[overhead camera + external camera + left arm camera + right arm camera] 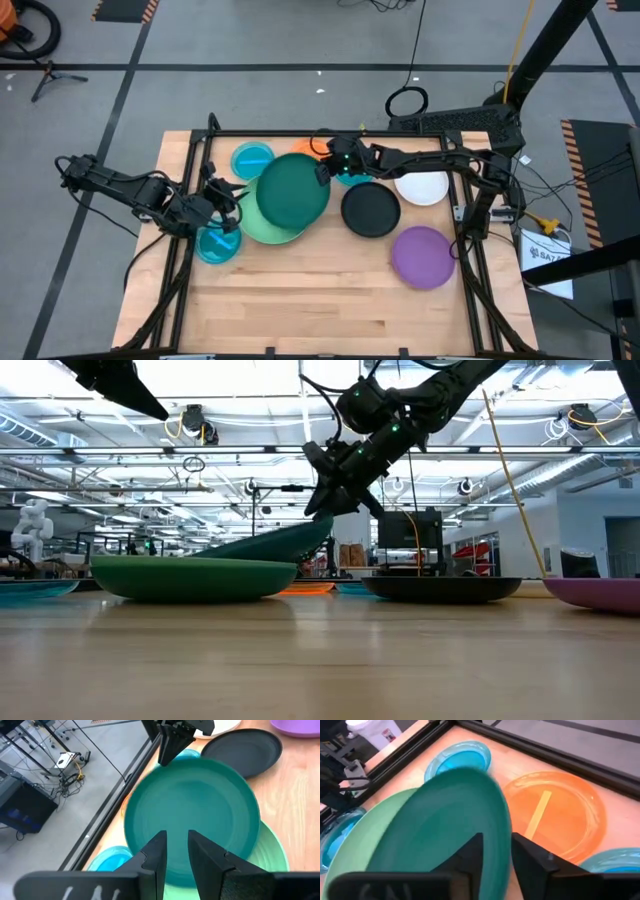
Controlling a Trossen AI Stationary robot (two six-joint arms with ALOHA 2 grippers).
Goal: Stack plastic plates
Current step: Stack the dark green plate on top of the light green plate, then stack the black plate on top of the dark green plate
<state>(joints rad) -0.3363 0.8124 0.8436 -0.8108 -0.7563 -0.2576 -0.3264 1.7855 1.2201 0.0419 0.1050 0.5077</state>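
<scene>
**Stack status: 1st pair going down, most plates still loose**

Dark green plate (291, 190) is over the light green plate (262, 226), not seated flat yet. Low view shows it tilted, near edge on the light green one, far edge up at the R gripper (322, 172). R fingers straddle that raised rim w/ a gap showing in the R wrist view; looks like it's letting go, but can't tell for sure if rim is freed or still pinched.

L gripper (212, 205) sits at the left side of the pile, aimed at the dark green plate. Fingers slightly apart, nothing betw them.

Still loose on the table (320, 300):
- black plate (370, 210), just right of the pile
- purple plate (422, 256), front right
- white plate (423, 187), back right, partly under R arm
- blue plate (252, 160) at the back, another blue plate (216, 243) by the L gripper, a third blue rim peeking out near the R gripper
- orange plate (555, 815), behind the pile, mostly hidden from above

Est: early. One large-on-large pair nearly done, pending the top plate dropping flat. Mediums + smalls all left.
</scene>
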